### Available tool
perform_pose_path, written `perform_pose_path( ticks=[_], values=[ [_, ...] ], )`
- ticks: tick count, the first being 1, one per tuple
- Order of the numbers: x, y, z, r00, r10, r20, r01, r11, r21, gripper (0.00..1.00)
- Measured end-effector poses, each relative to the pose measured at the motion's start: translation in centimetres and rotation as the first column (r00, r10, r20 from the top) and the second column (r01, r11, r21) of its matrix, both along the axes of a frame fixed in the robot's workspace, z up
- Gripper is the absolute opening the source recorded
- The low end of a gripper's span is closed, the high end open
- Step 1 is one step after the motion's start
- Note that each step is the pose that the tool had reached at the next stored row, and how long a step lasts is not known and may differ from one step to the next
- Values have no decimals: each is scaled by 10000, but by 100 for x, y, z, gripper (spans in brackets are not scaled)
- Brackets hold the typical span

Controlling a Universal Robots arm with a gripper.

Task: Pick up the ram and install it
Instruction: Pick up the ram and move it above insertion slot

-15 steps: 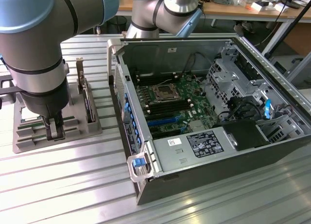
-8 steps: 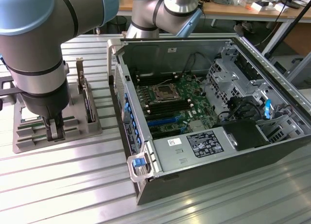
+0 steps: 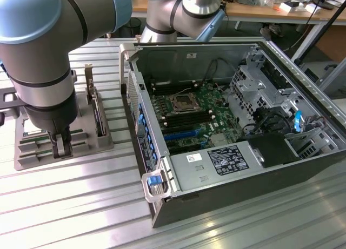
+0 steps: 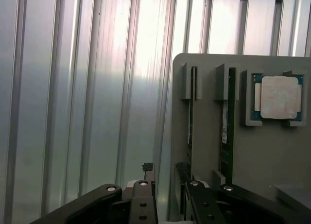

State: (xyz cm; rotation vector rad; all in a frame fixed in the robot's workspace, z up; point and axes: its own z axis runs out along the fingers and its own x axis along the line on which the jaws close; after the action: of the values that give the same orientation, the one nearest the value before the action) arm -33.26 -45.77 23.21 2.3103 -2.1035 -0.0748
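Two ram sticks stand on edge in slots of a grey holder tray: one bare green stick and one with a whitish label. In the exterior view an expansion card rises from the same tray at the left. My gripper is open and holds nothing. It hangs over the tray's near end, and the bare stick's end lines up with the right one of its black fingers.
A CPU chip lies in a pocket of the tray beside the sticks. At the exterior view's right an open computer case lies on the ribbed metal table, showing its motherboard and silver power supply.
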Motion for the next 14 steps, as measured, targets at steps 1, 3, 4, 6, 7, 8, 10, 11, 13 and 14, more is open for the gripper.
perform_pose_path(
  ticks=[1,3,4,6,7,8,10,11,13,14],
  values=[
    [0,0,-7,10000,-1,0,1,10000,0,30],
    [0,0,-15,10000,0,0,0,10000,0,30],
    [0,0,-24,10000,-1,1,1,10000,1,30],
    [-2,1,-45,10000,1,0,-1,10000,0,30],
    [-4,11,-49,10000,-1,0,1,10000,0,30],
    [-7,34,-52,10000,0,0,0,10000,0,30],
    [-16,92,-61,10000,0,0,0,10000,0,30],
    [-22,111,-65,10000,0,0,0,10000,1,30],
    [-41,143,-74,10000,0,0,0,10000,0,30],
    [-59,165,-80,10000,0,1,0,10000,1,30]
  ],
)
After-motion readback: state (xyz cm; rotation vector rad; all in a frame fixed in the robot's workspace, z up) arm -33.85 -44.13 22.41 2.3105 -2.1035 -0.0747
